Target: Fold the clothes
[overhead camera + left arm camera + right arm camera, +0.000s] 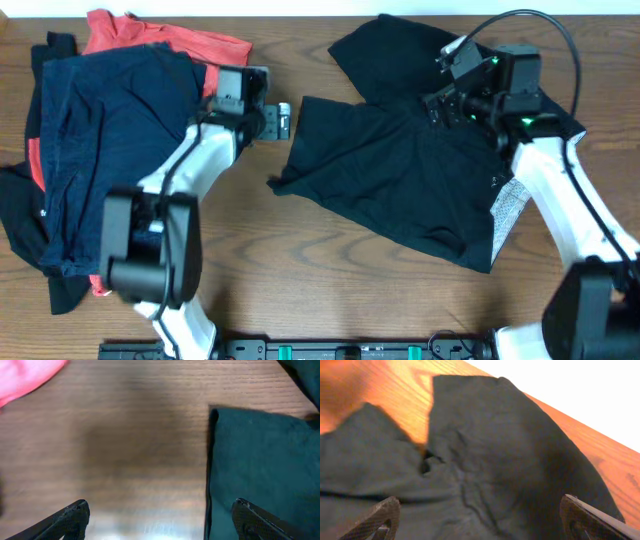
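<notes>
Right jaws over black garment [485, 470]

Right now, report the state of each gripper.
Left gripper: jaws open, holding nothing.
Right gripper: jaws open, holding nothing, above the black garment.

The plain black cloth garment [390, 180] looks matt, soft (its pale lining [508, 212] is mesh); the brown wooden table [310, 290] beneath it shows glossy grain.

Black garment [485, 460] (creased, seemingly flat) covers the table [380, 385] beneath the spread tool [480, 512].
</notes>
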You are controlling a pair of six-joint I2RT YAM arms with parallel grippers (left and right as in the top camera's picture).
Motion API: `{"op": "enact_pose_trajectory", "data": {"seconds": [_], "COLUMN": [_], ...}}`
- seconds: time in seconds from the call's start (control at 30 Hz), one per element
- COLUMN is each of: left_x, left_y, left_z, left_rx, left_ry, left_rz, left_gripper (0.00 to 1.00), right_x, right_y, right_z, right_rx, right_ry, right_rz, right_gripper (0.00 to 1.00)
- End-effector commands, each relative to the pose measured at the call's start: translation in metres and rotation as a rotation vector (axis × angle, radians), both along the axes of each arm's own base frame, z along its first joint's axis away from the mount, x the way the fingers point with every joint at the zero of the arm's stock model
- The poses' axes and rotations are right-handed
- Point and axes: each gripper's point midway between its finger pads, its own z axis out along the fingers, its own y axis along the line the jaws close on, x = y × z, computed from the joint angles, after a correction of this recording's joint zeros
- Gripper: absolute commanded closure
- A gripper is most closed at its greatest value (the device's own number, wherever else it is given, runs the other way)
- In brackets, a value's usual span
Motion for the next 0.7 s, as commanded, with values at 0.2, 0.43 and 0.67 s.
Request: {"op": "enact_pose_trajectory", "data": {"seconds": [0.2,0.43,0.67], "left_x": [0.030,0.023,0.032], "left_y": [-0.059,-0.077,-0.084], "left_z": [-0.008,-0.033,-0.037], "left_rx": [0.000,0.009,0.005], "left_ry": [0.000,0.040,-0.003], "left_rz": [-0.190,-0.227,-0.235], "left_gripper": [0.08,0.08,0.09], "right_x": [-0.037,-0.039,-0.041], "right_y": [0.011,0.012,0.015], "right_z": [-0.019,-0.021,-0.020], "right_rx": [0.095,0.099,0.114], "right_ry": [0.209,0.224,0.228], "right_rz": [-0.011,-0.006,0.009], "right_gripper": [0.01,0.01,0.01]}}
